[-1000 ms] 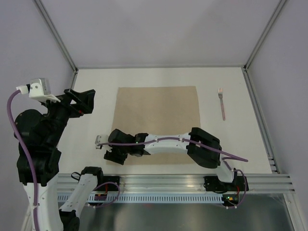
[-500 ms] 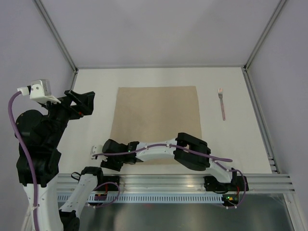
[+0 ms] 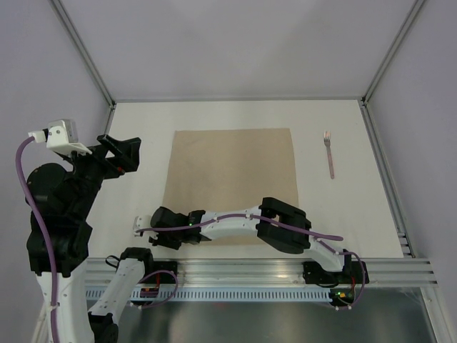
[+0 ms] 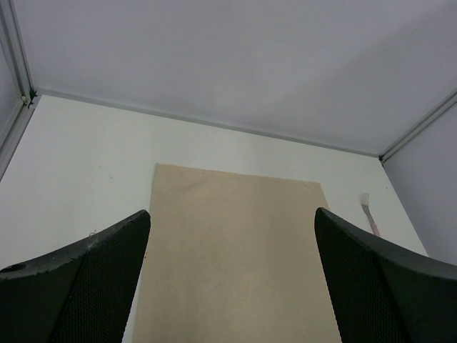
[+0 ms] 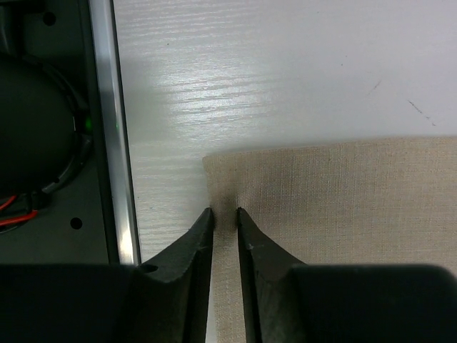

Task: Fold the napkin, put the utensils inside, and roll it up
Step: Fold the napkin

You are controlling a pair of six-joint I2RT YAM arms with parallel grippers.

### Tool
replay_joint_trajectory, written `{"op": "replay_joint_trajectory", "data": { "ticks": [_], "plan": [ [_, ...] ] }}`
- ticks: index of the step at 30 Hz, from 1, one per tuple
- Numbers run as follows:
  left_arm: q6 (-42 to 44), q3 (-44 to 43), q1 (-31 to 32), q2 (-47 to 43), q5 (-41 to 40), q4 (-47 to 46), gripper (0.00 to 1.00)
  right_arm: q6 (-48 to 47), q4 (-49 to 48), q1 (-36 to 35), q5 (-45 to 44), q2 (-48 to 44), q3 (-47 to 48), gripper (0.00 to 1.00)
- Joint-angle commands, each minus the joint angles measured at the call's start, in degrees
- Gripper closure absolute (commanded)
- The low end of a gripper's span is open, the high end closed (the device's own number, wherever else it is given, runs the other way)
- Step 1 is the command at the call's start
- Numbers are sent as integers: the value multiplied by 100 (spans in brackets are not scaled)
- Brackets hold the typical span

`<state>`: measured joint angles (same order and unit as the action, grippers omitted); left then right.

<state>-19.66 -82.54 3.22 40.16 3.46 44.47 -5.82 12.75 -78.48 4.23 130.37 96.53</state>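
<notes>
The beige napkin [image 3: 232, 175] lies flat and unfolded in the middle of the white table. The pale-pink fork [image 3: 329, 156] lies on the table to its right, apart from it. My right gripper [image 3: 158, 237] reaches across to the napkin's near-left corner. In the right wrist view its jaws [image 5: 225, 211] are closed to a narrow gap on the edge of the napkin [image 5: 343, 207] just behind the corner. My left gripper [image 3: 121, 151] is raised at the left, open and empty. The left wrist view [image 4: 232, 213] shows the napkin [image 4: 235, 243] and the fork [image 4: 368, 209] far beyond its fingers.
A metal rail [image 3: 271, 270] runs along the table's near edge, close beside the right gripper; it also shows in the right wrist view [image 5: 118, 143]. Grey walls and frame posts [image 3: 86, 57] enclose the table on three sides.
My right gripper has moved left and nearer along the napkin's near edge to its near-left corner, then settled there. The left arm, napkin and fork have not moved.
</notes>
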Motion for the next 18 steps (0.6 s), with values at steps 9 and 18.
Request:
{"op": "replay_joint_trajectory", "data": {
  "ticks": [9, 18],
  "plan": [
    [76, 98, -24, -17, 58, 36, 0, -42, 210, 140, -72, 94, 261, 96],
    [59, 107, -24, -8, 49, -8, 0, -94, 473, 192, 16, -187, 621, 100]
  ]
}}
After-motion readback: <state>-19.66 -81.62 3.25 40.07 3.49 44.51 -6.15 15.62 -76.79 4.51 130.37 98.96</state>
